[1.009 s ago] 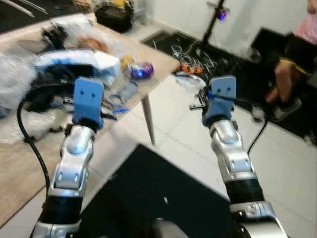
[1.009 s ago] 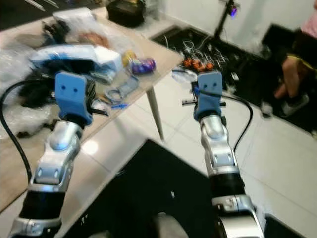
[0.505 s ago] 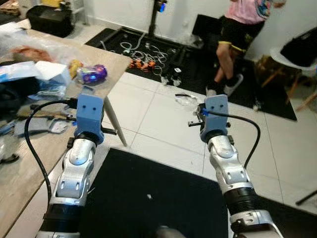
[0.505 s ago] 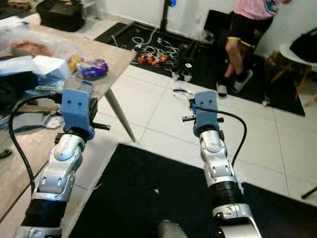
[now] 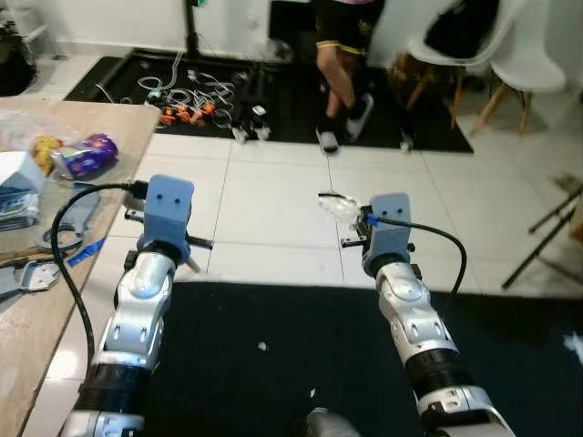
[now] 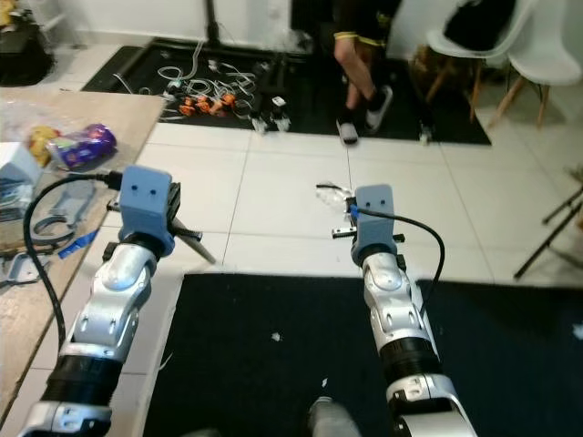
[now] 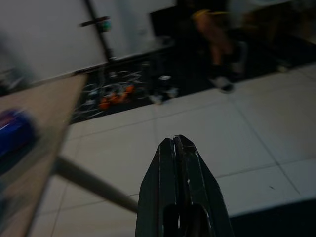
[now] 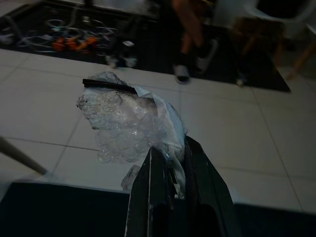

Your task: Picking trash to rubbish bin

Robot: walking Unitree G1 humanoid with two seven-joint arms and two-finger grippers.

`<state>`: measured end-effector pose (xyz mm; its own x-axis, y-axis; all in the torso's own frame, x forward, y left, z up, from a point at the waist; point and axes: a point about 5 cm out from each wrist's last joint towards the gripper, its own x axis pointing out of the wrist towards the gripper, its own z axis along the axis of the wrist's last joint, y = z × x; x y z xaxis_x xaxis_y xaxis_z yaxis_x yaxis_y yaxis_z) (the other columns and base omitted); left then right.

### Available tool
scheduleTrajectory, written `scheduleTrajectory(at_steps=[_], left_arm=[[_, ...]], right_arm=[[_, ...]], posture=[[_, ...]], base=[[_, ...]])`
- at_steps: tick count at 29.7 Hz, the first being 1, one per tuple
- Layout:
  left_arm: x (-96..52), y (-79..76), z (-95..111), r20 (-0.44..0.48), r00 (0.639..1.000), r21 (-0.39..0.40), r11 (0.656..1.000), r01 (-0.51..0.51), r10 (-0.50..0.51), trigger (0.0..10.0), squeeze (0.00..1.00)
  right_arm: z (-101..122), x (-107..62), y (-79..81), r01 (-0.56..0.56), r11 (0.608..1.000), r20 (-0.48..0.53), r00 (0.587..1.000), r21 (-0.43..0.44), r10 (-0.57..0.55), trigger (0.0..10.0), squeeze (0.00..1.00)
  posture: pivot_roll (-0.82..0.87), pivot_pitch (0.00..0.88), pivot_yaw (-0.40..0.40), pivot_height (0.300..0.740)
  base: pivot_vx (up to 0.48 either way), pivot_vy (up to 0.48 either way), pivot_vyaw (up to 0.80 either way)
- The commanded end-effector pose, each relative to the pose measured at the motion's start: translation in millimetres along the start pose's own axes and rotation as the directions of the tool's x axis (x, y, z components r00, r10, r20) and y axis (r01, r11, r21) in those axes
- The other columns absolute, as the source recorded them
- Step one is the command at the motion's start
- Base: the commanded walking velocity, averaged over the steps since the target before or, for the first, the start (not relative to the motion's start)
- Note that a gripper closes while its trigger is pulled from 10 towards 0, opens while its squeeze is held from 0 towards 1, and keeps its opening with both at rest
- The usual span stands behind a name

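Observation:
My right gripper [image 8: 170, 163] is shut on a crumpled clear plastic wrapper [image 8: 131, 118] with a thin black strip along its top; the wrapper [image 5: 339, 206] juts out ahead of the blue wrist housing, held above the white tile floor. My left gripper [image 7: 174, 144] is shut with nothing between its fingers, raised beside the wooden table [image 5: 109, 127]. On that table lie a purple wrapper [image 5: 86, 153], a yellow packet [image 5: 43, 146] and other clutter.
A black mat [image 5: 301, 355] lies under my arms. A person [image 5: 342, 55] stands ahead on a dark rug with cables [image 5: 196, 86]. White chairs [image 5: 496, 55] stand at the right, and a black stand leg [image 5: 547, 237] crosses the floor there.
The camera has swung to the right: the table has slid toward the left edge, and the person has come into the middle, and the chairs into view at the right. Both grippers have moved across and down, wrapper still held.

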<state>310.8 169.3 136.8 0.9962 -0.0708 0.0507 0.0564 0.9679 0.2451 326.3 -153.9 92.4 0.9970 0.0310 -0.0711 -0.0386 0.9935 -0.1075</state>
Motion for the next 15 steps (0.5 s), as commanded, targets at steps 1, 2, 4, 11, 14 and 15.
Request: scheduleTrajectory(at_steps=[1,2,4,11,14,15], left_arm=[[2.2,-5.0,0.3,0.005,1.000,-0.003,1.000,0.031,-0.030,10.0,0.00],[3.5,-7.2,0.1,0.003,0.999,-0.004,0.999,0.047,-0.047,10.0,0.00],[4.8,-8.9,0.1,0.002,0.998,-0.005,0.998,0.059,-0.059,10.0,0.00],[6.6,-8.7,-2.1,0.013,0.998,-0.018,0.998,0.055,-0.055,10.0,0.00],[4.7,-5.3,-7.1,0.002,1.000,-0.031,0.999,0.020,-0.020,10.0,0.00],[4.1,-4.6,-8.3,-0.002,1.000,-0.040,0.999,0.014,-0.014,10.0,0.00]], right_arm=[[-2.1,-1.7,-5.0,0.019,1.000,0.001,1.000,0.004,-0.019,10.0,0.00],[-3.5,-2.8,-5.0,0.022,1.000,0.001,1.000,0.001,-0.022,10.0,0.00],[-4.8,-3.9,-5.0,0.026,1.000,0.001,1.000,-0.001,-0.026,10.0,0.00],[-16.3,-10.7,-4.9,0.051,0.997,-0.018,0.998,-0.052,-0.052,10.0,0.00],[-20.3,-12.3,-3.6,0.033,0.998,-0.037,0.999,-0.045,-0.034,10.0,0.00],[-21.1,-12.5,-3.4,0.030,0.999,-0.042,0.999,-0.044,-0.032,10.0,0.00]], posture=[[0.03,0.035,0.040,0.740],[0.03,0.041,0.058,0.740],[0.03,0.042,0.063,0.740],[0.03,0.049,0.066,0.740],[0.03,0.050,0.058,0.740],[0.03,0.050,0.058,0.740]], base=[[0.000,0.000,-0.80],[0.000,0.000,-0.80],[0.000,0.000,-0.80],[0.000,0.000,-0.80],[0.000,0.000,-0.80],[0.000,0.000,-0.80]])
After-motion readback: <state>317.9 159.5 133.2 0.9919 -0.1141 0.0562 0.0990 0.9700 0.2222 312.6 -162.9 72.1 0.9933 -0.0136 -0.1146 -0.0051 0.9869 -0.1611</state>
